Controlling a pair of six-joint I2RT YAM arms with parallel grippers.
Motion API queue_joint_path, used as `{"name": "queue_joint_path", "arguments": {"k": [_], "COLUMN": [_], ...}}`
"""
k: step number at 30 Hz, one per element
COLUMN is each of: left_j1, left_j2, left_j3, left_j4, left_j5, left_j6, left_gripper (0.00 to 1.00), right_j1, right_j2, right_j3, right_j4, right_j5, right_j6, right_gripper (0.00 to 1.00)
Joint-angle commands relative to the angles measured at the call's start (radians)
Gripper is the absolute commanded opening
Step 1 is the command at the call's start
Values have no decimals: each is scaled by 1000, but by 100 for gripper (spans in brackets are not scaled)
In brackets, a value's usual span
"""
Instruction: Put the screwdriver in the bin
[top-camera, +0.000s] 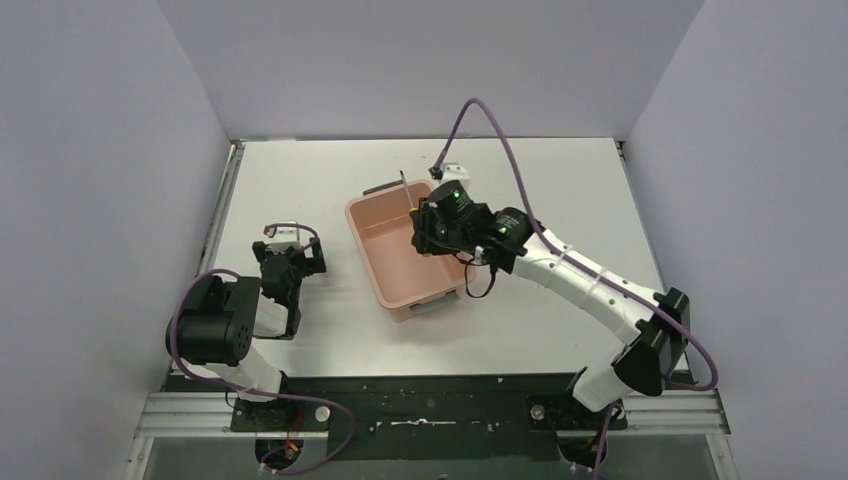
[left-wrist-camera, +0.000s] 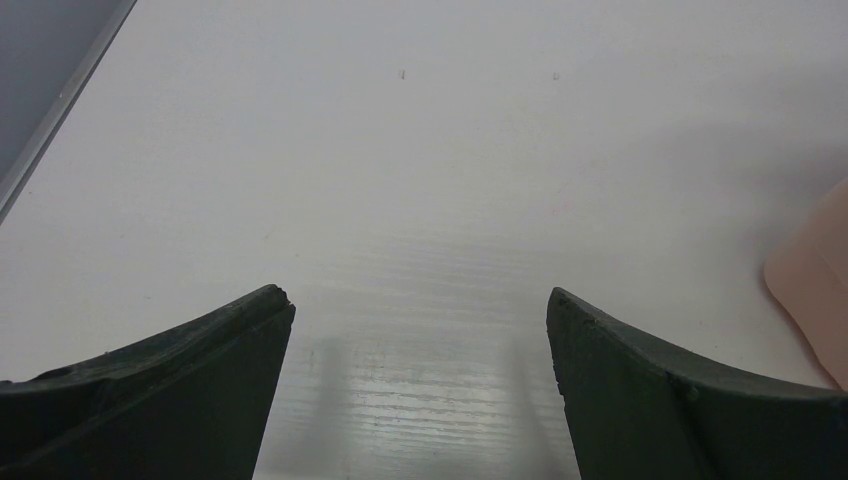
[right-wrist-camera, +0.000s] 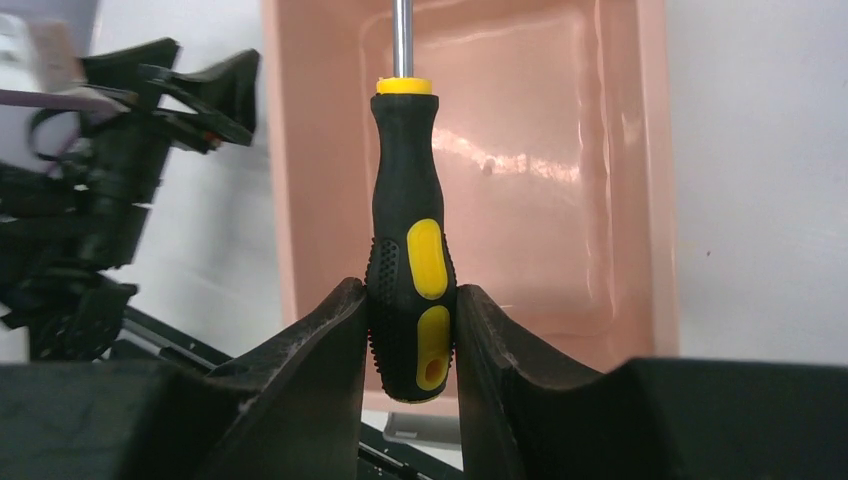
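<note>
A screwdriver (right-wrist-camera: 410, 220) with a black and yellow handle and a thin metal shaft sits between the fingers of my right gripper (right-wrist-camera: 410, 300), which is shut on the butt of the handle. It hangs above the salmon-pink bin (right-wrist-camera: 540, 150), whose inside looks bare. From above, the right gripper (top-camera: 428, 222) is over the bin's (top-camera: 385, 265) far right part, and the screwdriver's shaft (top-camera: 405, 186) points past the far rim. My left gripper (left-wrist-camera: 420, 310) is open over bare table, left of the bin (left-wrist-camera: 815, 275).
The white table (top-camera: 300, 180) is walled in by grey panels on three sides. The left arm (top-camera: 280, 270) rests left of the bin. A purple cable (top-camera: 500, 130) loops above the right wrist. A black rail (top-camera: 420, 400) runs along the near edge.
</note>
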Motion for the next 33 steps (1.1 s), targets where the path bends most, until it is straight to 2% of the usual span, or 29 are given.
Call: {"name": "queue_joint_path", "arguments": {"k": [1, 4, 8, 20, 24, 26, 30, 33], "left_j1": [3, 3, 3, 4, 3, 3, 3, 3], "left_j2": [-12, -13, -13, -14, -14, -14, -14, -13], "left_j3": [3, 3, 4, 3, 3, 3, 3, 3], "left_j4": [45, 44, 45, 44, 44, 45, 44, 44], "left_j5": [3, 3, 3, 3, 3, 3, 3, 3], "left_j6": [7, 6, 7, 7, 7, 7, 7, 7], "left_gripper": [97, 97, 97, 97, 97, 97, 97, 97], "right_j1": [-2, -3, -15, -76, -71, -65, -53, -46], "right_j2": [24, 67, 170, 332, 355, 349, 324, 293], "right_j3": [-147, -210, -199, -277, -287, -283, -259, -218], "right_j4": [173, 229, 227, 401, 410, 407, 382, 363], "right_j5": [103, 106, 88, 55, 47, 57, 80, 81], "right_j6": [134, 168, 171, 291, 313, 313, 299, 266], "right_gripper": [0, 0, 0, 13, 25, 38, 56, 62]}}
